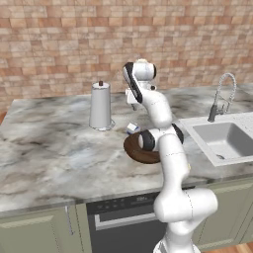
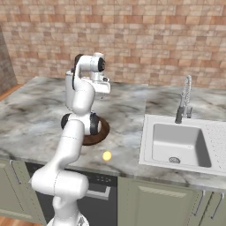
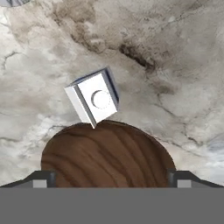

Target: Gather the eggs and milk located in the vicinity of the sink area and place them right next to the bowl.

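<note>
The milk [image 3: 96,99], a small white carton with blue markings, stands on the marble counter touching the far rim of the dark wooden bowl [image 3: 107,157]. My gripper [image 3: 111,180] hangs high above both, open and holding nothing. From the left base view the milk [image 1: 132,128] sits just behind the bowl [image 1: 134,150], below the gripper [image 1: 133,105]. In the right base view an orange-yellow egg [image 2: 107,155] lies on the counter in front of the bowl [image 2: 101,131], close to it, with the gripper [image 2: 100,93] above. The sink [image 2: 178,143] is to the right.
A tall white-grey paper towel holder [image 1: 100,106] with a dark knob stands left of the milk. The sink basin [image 1: 222,141] and chrome spring faucet [image 1: 221,96] lie right of the arm. A brick wall backs the counter, whose front edge runs just before the egg.
</note>
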You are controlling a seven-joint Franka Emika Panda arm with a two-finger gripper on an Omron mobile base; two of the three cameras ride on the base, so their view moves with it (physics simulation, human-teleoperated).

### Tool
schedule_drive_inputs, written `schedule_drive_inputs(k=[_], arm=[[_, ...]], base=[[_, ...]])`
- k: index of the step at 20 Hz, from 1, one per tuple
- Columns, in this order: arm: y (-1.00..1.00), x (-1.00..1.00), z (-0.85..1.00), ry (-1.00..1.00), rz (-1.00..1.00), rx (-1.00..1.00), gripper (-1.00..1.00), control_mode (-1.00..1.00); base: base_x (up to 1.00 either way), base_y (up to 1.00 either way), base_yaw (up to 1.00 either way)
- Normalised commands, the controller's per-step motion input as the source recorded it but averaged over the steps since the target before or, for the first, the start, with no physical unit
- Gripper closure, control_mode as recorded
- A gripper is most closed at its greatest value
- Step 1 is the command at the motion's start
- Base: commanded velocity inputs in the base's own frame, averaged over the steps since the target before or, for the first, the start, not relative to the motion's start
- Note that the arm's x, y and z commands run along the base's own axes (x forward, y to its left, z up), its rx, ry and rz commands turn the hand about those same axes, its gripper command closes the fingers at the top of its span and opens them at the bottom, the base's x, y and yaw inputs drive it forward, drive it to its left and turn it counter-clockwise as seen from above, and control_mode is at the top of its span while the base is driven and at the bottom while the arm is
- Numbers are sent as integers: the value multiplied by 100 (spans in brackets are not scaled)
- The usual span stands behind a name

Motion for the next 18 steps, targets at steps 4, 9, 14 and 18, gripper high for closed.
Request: schedule_drive_inputs(k=[4,9,14,18], arm=[[-72,-100,17,-40,0,4,-100,-100],[-61,-100,0,-45,0,1,-100,-100],[-38,-100,-1,-43,0,0,-100,-100],[-12,-100,-6,-37,0,0,-100,-100]], base=[[0,0,0],[0,0,0],[0,0,0],[0,0,0]])
